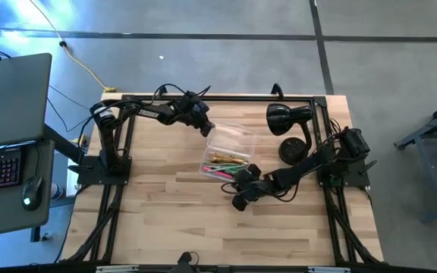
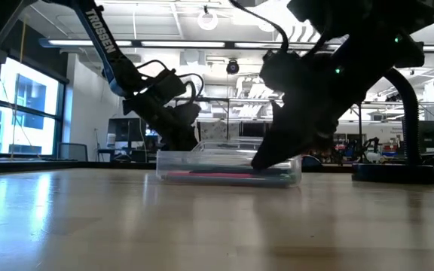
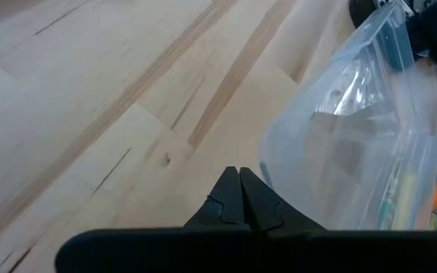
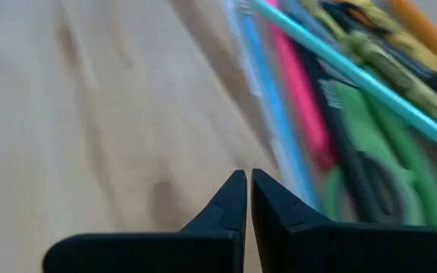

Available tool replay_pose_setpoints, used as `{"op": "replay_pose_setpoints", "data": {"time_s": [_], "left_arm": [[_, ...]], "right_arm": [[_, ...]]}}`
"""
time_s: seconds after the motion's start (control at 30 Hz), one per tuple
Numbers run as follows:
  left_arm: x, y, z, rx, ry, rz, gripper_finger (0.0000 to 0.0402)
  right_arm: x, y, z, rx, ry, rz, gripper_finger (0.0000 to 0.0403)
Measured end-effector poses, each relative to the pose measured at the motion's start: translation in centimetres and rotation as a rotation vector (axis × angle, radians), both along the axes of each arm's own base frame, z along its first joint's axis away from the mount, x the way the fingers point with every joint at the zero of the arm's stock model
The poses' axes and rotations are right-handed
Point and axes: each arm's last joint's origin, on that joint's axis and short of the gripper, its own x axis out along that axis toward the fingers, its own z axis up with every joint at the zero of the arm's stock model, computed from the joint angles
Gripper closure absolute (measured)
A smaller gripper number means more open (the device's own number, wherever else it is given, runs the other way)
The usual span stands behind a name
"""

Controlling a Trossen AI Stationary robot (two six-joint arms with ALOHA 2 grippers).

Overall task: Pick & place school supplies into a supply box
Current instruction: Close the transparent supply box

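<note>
Both grippers are clenched shut with nothing between their fingers. On the left arm, the left gripper (image 1: 203,123) sits at the far-left corner of the supply box (image 1: 237,136); its wrist view shows the two dark fingertips (image 3: 240,199) pressed together over bare wood, just beside the box's clear rounded wall (image 3: 332,152). On the right arm, the right gripper (image 1: 243,176) is at the near side of the box, and its wrist view shows its own fingers (image 4: 245,203) closed tip to tip above the table (image 1: 203,227), with the box's edge and contents just beyond them. The supply box lies around the middle of the table, slightly toward the far side, between the two grippers. Inside it lie the school supplies (image 1: 226,162): a bundle of thin pencils and pens in yellow, orange, pink and blue, with the green-handled scissors (image 4: 370,167) among them, gathered at the near end of the box. A black desk lamp (image 1: 288,121) stands on the table to the right of the box, near the far-right corner. In the low view the box (image 2: 228,167) rests flat on the wood, a pink pencil (image 2: 209,175) visible through its wall.
</note>
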Motion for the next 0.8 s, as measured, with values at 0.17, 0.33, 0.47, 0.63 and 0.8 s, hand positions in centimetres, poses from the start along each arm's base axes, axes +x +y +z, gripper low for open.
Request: {"op": "replay_pose_setpoints", "data": {"time_s": [0.17, 0.33, 0.47, 0.63, 0.8], "left_arm": [[0.0, 0.1, 0.0, 0.029, 0.007, 0.023, 0.0388], [0.0, 0.4, 0.1, 0.070, 0.031, 0.100, 0.0392], [-0.1, 0.6, 0.1, 0.084, 0.037, 0.149, 0.0383], [0.0, 1.4, 0.9, 0.126, -0.058, 0.160, 0.0392], [-0.1, 2.9, 2.1, 0.091, -0.164, 0.198, 0.0391]], "right_arm": [[-0.3, 1.4, 0.8, -0.005, -0.030, 0.104, 0.0403], [-0.9, 2.2, 0.5, 0.015, 0.024, 0.144, 0.0403], [-1.5, 1.9, 0.0, 0.021, 0.084, 0.073, 0.0403], [-1.6, 1.8, -0.1, 0.023, 0.097, 0.063, 0.0403], [-1.5, 1.7, -0.1, 0.020, 0.100, 0.066, 0.0403]]}}
